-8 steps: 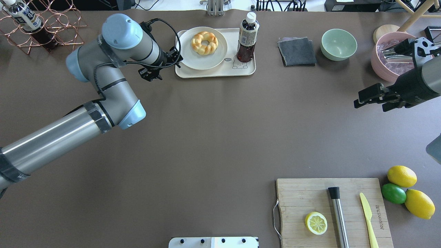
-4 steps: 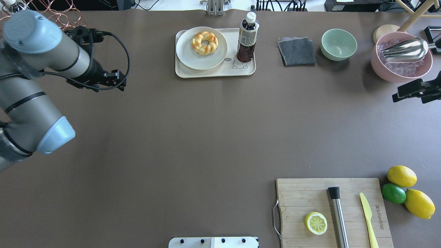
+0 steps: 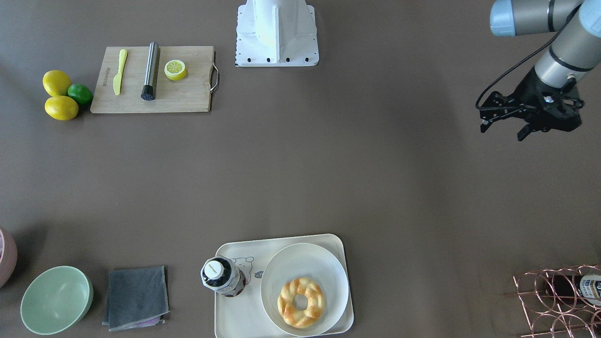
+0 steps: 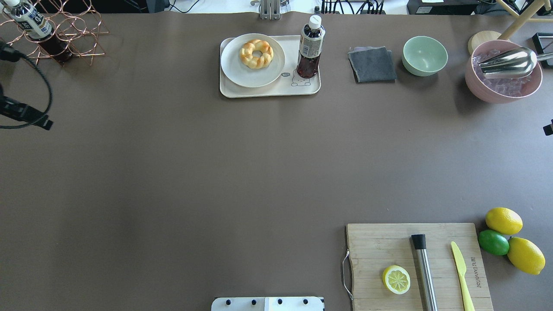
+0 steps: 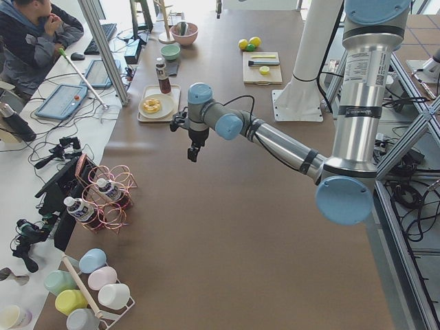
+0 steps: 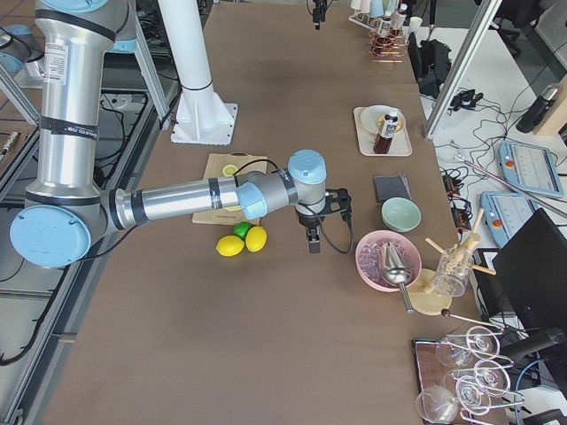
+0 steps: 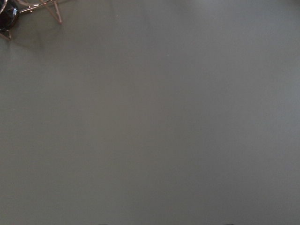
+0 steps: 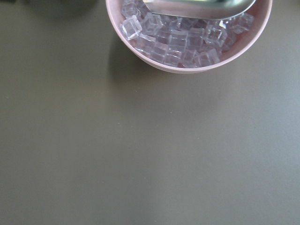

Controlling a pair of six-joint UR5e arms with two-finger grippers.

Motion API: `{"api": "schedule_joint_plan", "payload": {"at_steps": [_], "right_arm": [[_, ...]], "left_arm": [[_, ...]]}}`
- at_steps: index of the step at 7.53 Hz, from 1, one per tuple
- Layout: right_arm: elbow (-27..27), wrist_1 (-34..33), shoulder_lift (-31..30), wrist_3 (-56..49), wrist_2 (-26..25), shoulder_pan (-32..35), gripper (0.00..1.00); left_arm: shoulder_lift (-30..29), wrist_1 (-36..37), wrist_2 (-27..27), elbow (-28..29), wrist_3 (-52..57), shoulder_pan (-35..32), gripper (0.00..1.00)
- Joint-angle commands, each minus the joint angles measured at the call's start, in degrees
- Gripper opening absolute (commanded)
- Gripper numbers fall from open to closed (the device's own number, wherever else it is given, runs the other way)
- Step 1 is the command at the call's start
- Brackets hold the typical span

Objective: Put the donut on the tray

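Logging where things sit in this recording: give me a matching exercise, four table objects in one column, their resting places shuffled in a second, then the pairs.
1. twisted golden donut
2. upright dark drink bottle
3. yellow lemon half
4. shiny steel scoop

A. in the pink round bowl
B. on the round white plate
C. on the wooden cutting board
D. on the cream rectangular tray, beside the plate

Pairs: 1-B, 2-D, 3-C, 4-A.

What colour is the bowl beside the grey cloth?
Pale green; the bowl shows best in the overhead view.
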Motion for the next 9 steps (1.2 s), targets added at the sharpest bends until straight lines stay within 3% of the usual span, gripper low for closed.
{"api": "schedule_joint_plan", "payload": {"at_steps": [1, 3, 6, 9], "right_arm": [[-2.2, 0.0, -3.9, -9.6, 0.7, 4.7, 1.00], [-2.6, -0.1, -6.2, -13.6, 4.3, 9.9, 1.00], [-1.5, 0.0, -7.3, -13.6, 4.6, 11.3, 1.00], [-1.2, 0.0, -6.8, -13.6, 4.0, 11.5, 1.00]], "left_arm": [[14.4, -1.8, -8.1, -2.0, 18.8, -15.2, 0.96], [18.7, -3.3, -8.2, -1.5, 21.9, -17.7, 0.96], [22.8, -3.3, -8.2, 0.3, 26.8, -21.1, 0.96], [22.4, -2.9, -8.1, 1.7, 30.5, -23.6, 0.96]]}}
